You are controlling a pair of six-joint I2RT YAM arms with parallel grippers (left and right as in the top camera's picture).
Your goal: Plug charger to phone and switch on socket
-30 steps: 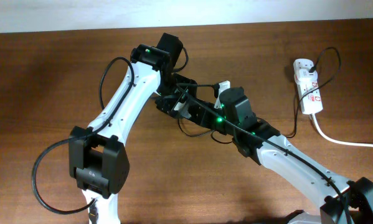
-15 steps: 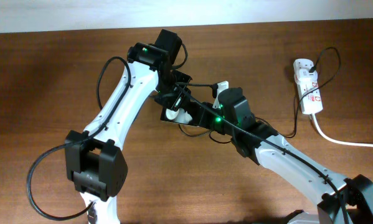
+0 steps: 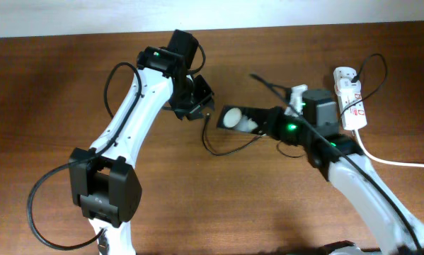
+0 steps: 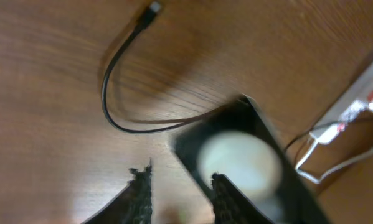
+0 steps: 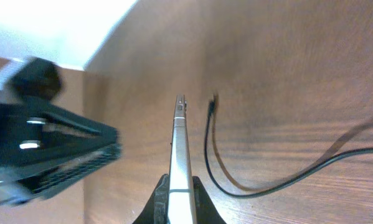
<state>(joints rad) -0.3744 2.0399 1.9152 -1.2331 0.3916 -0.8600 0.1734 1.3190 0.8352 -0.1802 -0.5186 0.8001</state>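
Observation:
My right gripper (image 5: pixel 180 180) is shut on the phone (image 5: pixel 180 134), gripping it edge-on above the table. From overhead the phone (image 3: pixel 233 117) shows its black back with a pale round disc. The charger (image 3: pixel 222 151) lies loose on the wood in a loop. Its connector tip (image 5: pixel 215 99) rests just left of the phone's free end, apart from it. My left gripper (image 4: pixel 181 190) is open, with bare table between its fingers, and the phone (image 4: pixel 239 162) hangs close to its right finger. The socket (image 3: pixel 350 95) lies at the far right.
A thick white cord (image 3: pixel 396 160) runs from the socket toward the right edge. A thin black wire (image 3: pixel 334 134) curves from the socket toward the right arm. A white wall (image 5: pixel 55 28) borders the table's far edge.
The two grippers were together at the table's middle. Now my right gripper has carried the phone off to the right, and my left gripper has stayed about where it was.

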